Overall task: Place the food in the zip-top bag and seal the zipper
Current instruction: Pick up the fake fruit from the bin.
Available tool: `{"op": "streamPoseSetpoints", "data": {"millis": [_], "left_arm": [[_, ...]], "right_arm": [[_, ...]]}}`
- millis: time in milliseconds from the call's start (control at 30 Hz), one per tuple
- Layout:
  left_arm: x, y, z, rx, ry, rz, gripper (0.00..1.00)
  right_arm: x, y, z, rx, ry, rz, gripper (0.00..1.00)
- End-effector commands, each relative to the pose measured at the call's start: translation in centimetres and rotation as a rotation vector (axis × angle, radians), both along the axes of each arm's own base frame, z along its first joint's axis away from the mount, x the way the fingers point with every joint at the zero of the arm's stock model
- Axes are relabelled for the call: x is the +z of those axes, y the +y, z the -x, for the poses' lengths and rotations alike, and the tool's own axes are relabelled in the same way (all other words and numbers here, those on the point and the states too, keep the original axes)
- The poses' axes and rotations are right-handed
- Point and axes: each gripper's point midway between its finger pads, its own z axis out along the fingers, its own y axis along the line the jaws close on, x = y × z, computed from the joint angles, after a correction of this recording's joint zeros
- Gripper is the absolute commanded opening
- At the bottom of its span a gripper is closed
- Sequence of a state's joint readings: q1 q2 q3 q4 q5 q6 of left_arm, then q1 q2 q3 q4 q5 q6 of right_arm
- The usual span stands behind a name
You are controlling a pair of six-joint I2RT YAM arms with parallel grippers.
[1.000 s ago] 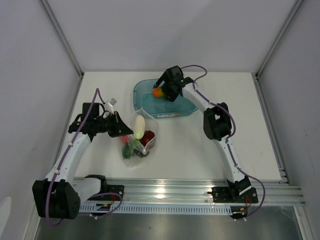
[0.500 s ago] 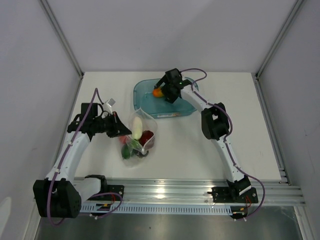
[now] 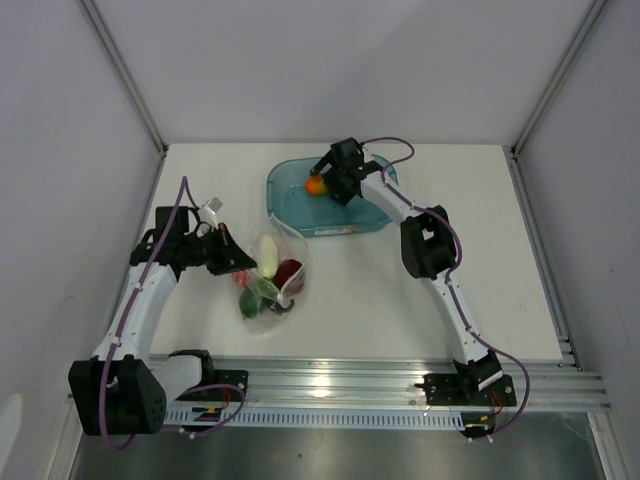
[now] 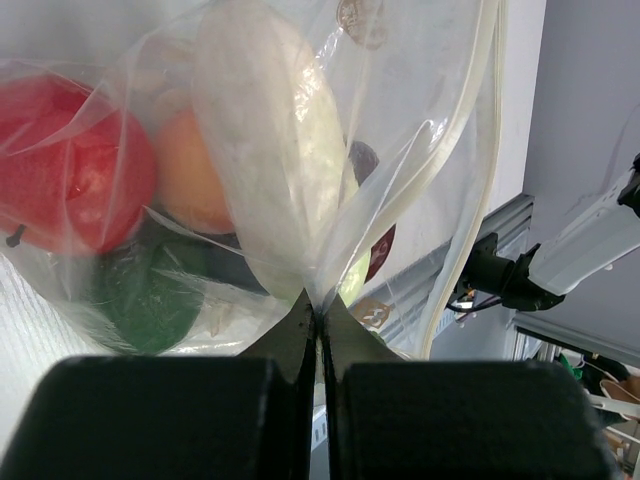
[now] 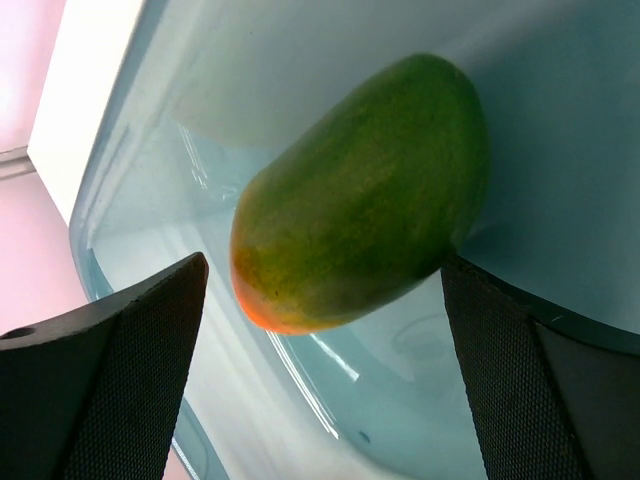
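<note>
Left tool (image 4: 318, 328) is pinched tight on the zip-top bag (image 4: 300, 150), already stuffed with food (image 4: 80, 190), left side of the tabletop (image 3: 480, 250). Right tool (image 5: 322, 270) hangs wide open around the orange-green fruit (image 5: 365, 190) in the far teal tub (image 3: 350, 222).

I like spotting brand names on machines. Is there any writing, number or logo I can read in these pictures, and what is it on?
No text can be read in any view.
Dark sticker on the metal rail, top view: too small to read.
White tag by the left arm, top view: no writing can be made out.
Brownish label seen through the zip-top bag, left wrist view: blurred.
</note>
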State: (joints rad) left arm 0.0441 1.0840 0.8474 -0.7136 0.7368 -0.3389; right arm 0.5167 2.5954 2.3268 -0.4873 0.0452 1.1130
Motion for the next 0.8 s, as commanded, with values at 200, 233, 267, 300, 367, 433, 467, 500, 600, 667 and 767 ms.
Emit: {"op": "streamPoseSetpoints", "data": {"millis": [200, 233, 267, 300, 367, 433, 467, 500, 600, 667, 767], "left_arm": [[1.0, 0.7, -1.1, 0.008, -0.052, -0.010, 0.00], [1.0, 0.7, -1.1, 0.010, -0.048, -0.008, 0.01], [1.0, 0.7, -1.1, 0.010, -0.048, -0.006, 0.01], [1.0, 0.6, -1.1, 0.010, -0.049, -0.005, 0.01], [1.0, 0.6, -1.1, 0.009, -0.047, -0.001, 0.01], [1.1, 0.6, -1.2, 0.010, -0.049, 0.002, 0.01], [1.1, 0.6, -1.2, 0.010, -0.049, 0.006, 0.00], [1.0, 0.5, -1.2, 0.009, -0.046, 0.008, 0.00], [1.1, 0.4, -1.2, 0.009, -0.046, 0.018, 0.00], [1.1, 0.3, -1.1, 0.006, -0.041, 0.025, 0.01], [1.1, 0.2, -1.0, 0.006, -0.037, 0.036, 0.00]], "right_arm": [[-0.8, -0.2, -1.1, -0.008, -0.034, 0.017, 0.74], [-0.8, -0.2, -1.1, -0.006, -0.037, 0.015, 0.70], [-0.8, -0.1, -1.1, 0.000, -0.037, 0.012, 0.63], [-0.8, -0.1, -1.1, 0.002, -0.036, 0.011, 0.60], [-0.8, -0.2, -1.0, 0.006, -0.037, 0.013, 0.58], [-0.4, 0.0, -1.0, 0.015, -0.046, 0.010, 0.52], [-0.2, 0.0, -1.0, 0.022, -0.048, 0.009, 0.48], [0.0, 0.2, -1.0, 0.031, -0.055, 0.005, 0.43], [1.0, 0.3, -0.9, 0.054, -0.078, 0.010, 0.29], [2.2, 0.2, -0.9, 0.064, -0.101, 0.010, 0.18], [4.2, 0.0, -0.5, 0.090, -0.138, 0.020, 0.00]]}}
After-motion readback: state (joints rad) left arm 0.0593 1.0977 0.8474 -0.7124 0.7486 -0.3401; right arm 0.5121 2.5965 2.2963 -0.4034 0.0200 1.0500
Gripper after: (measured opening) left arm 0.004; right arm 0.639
